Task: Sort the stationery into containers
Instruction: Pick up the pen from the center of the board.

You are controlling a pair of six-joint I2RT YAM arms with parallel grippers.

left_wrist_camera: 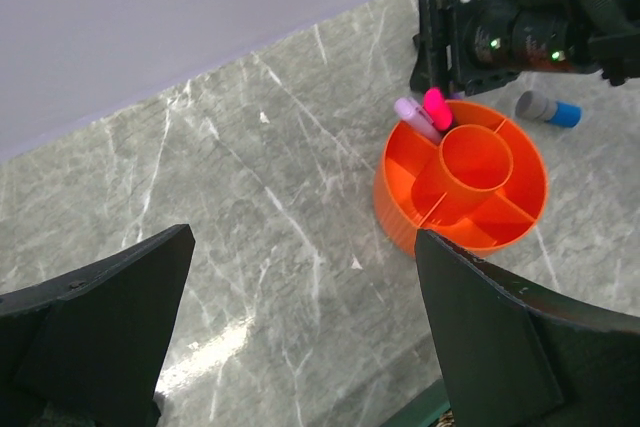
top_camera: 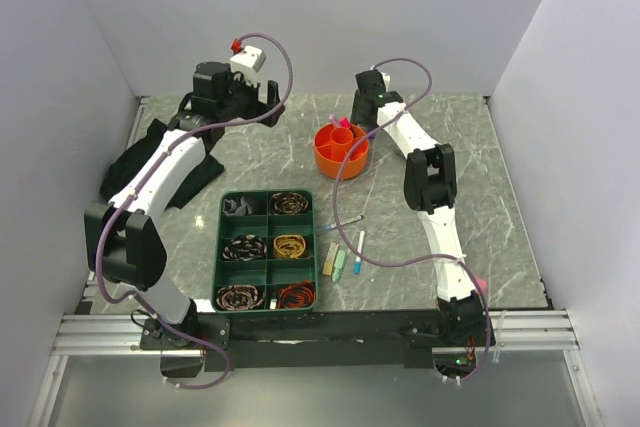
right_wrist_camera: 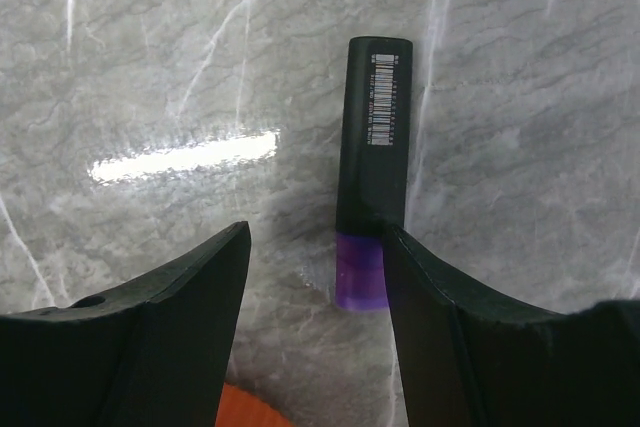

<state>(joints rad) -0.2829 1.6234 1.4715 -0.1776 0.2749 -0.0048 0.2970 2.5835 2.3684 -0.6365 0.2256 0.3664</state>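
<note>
Left wrist, one orange pot (left_wrist_camera: pixel 398 199) holding two markers (left_wrist_camera: pixel 437 108), left hand (left_wrist_camera: pixel 302 247) spread wide, right hand (right_wrist_camera: pixel 315 233) spread

orange pot (right_wrist_camera: pixel 262 409) cut off below, marker (right_wrist_camera: pixel 375 137) end behind jaws

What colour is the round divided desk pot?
Orange; the pot shows best in the left wrist view.

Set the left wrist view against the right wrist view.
Left wrist only: a pink marker and a lilac marker standing in the pot, and its divided inside. Right wrist only: a barcoded dark marker with a purple end, flat on the table by the open right pincer. Both: the marble table and the pot, just a sliver in the right view.
</note>
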